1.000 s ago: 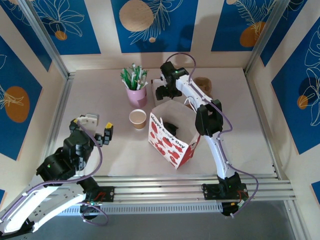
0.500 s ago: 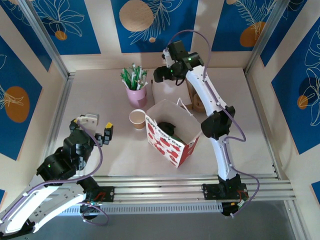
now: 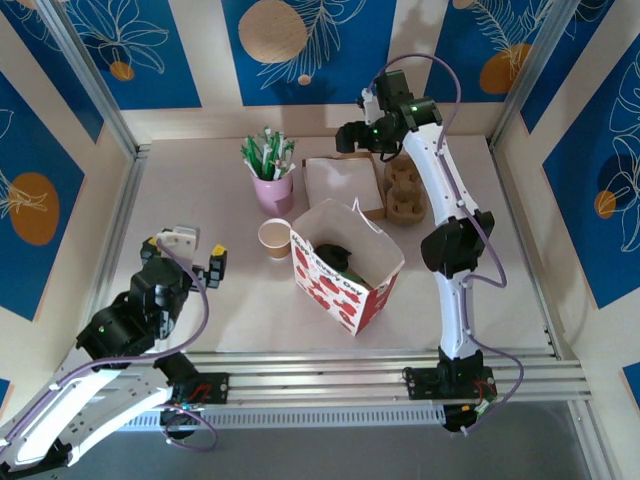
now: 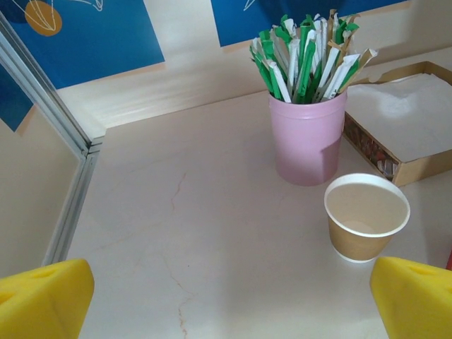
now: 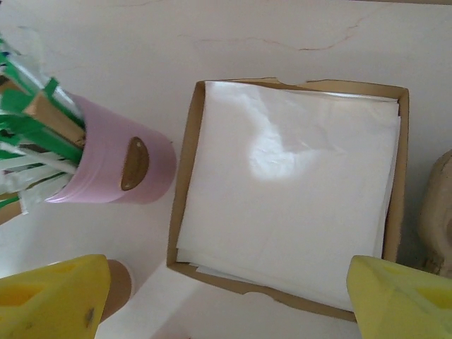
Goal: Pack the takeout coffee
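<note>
Left wrist: paper cup (image 4: 366, 217) stands just ahead of the left claw (image 4: 227, 302).

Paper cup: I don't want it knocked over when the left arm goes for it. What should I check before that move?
1. Paper cup upright: ok.
2. Lid on it: not ok, the top is uncovered.
3. Left pincer open: ok.
4. Nothing between that pincer and the cup: ok.
5. Pink cup apart from it: ok, but close behind.
6. Right pincer out of the way: ok, open over the napkin box.
</note>
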